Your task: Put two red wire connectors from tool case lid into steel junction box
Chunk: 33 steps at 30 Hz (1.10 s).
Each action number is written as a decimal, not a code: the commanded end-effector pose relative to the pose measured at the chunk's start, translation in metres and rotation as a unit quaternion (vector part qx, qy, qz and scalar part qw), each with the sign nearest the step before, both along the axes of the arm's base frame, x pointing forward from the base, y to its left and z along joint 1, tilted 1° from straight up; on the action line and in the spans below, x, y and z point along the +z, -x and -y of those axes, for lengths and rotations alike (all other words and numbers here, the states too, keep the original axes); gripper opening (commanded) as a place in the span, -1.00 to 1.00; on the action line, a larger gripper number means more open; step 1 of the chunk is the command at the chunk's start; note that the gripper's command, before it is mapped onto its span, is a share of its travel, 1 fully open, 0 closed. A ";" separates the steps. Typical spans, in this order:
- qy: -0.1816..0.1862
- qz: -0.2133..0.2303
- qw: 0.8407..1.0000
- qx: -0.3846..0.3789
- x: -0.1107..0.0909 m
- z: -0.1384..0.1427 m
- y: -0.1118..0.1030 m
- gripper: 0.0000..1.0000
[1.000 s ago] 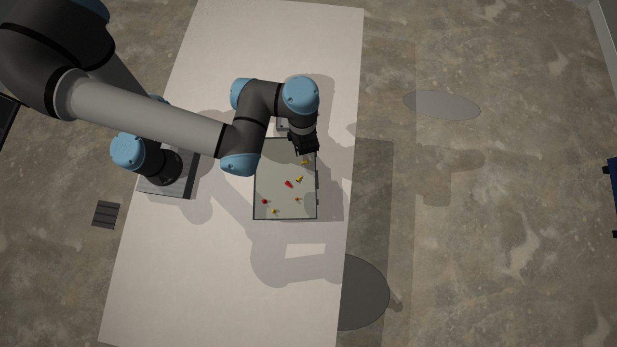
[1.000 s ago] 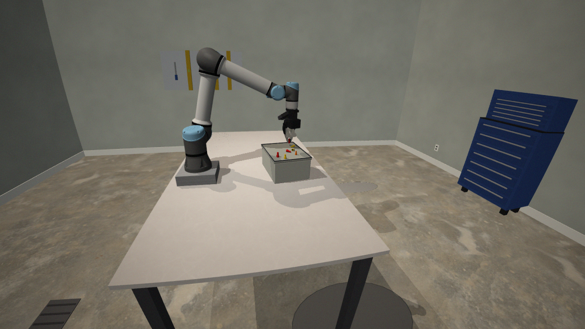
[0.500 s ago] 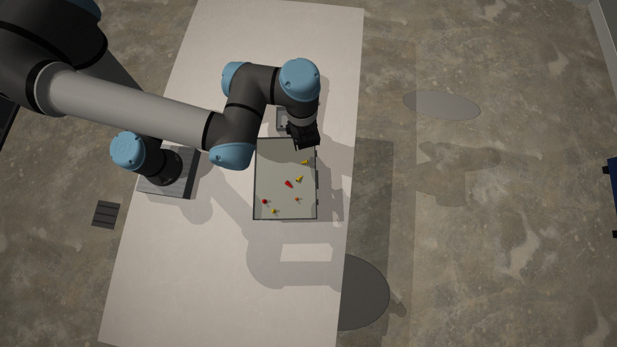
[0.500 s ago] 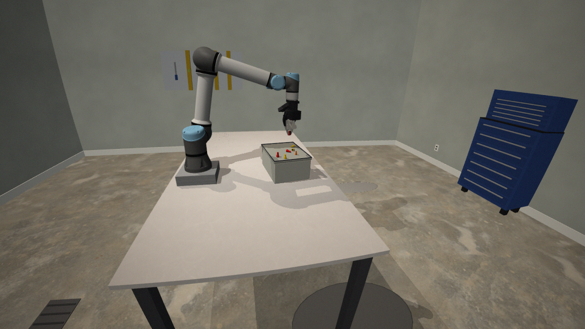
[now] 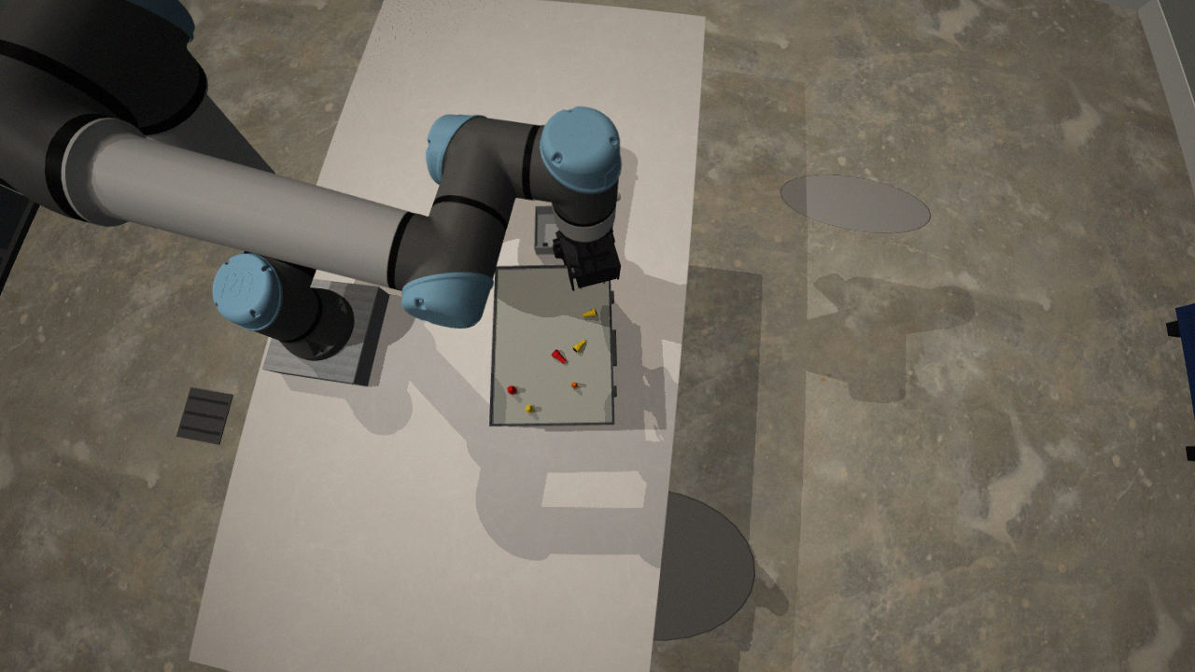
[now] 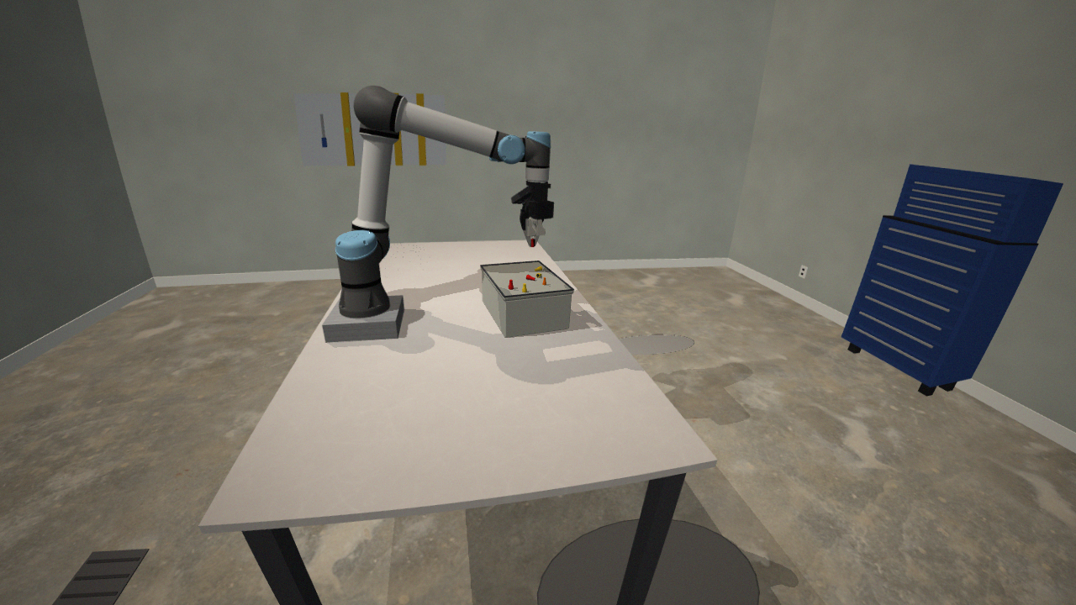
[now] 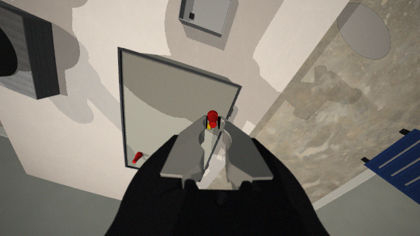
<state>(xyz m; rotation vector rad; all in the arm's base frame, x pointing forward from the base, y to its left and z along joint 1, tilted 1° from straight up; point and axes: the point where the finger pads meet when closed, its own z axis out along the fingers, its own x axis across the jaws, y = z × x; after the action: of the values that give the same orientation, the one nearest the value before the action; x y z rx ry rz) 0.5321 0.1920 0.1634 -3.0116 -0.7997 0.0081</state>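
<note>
My gripper [image 7: 212,117] is shut on a red wire connector [image 7: 212,118], held high above the far right corner of the tool case's lid [image 5: 551,346]; the connector also shows at the fingertips in the exterior view [image 6: 532,242]. Two more red connectors lie on the lid, one near the middle [image 5: 557,356] and one at the left [image 5: 512,389], which also shows in the wrist view [image 7: 137,157]. The steel junction box [image 7: 205,14] sits open on the table just beyond the lid's far edge, partly hidden under my wrist [image 5: 544,230].
Yellow connectors [image 5: 589,313], [image 5: 579,343], [image 5: 528,408] and an orange one [image 5: 573,385] also lie on the lid. The arm's base block [image 5: 321,334] stands to the left. The table's right edge runs close past the case. A blue tool cabinet [image 6: 944,274] stands far right.
</note>
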 end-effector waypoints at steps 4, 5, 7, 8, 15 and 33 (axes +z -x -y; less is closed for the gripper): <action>0.000 0.001 1.000 0.000 0.001 -0.007 0.005 -1.00; 0.000 0.001 1.000 0.000 0.001 -0.010 0.007 -1.00; 0.000 0.001 1.000 0.000 0.001 -0.017 0.012 -1.00; 0.000 0.001 1.000 0.000 0.001 -0.021 0.015 -1.00; 0.000 0.001 1.000 0.000 0.003 -0.061 0.043 -1.00; 0.000 0.001 1.000 0.000 0.005 -0.151 0.107 -1.00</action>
<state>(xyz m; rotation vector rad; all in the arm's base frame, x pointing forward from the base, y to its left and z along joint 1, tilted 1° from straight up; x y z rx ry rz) 0.4361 0.3267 0.1676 -3.0097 -0.8017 0.0086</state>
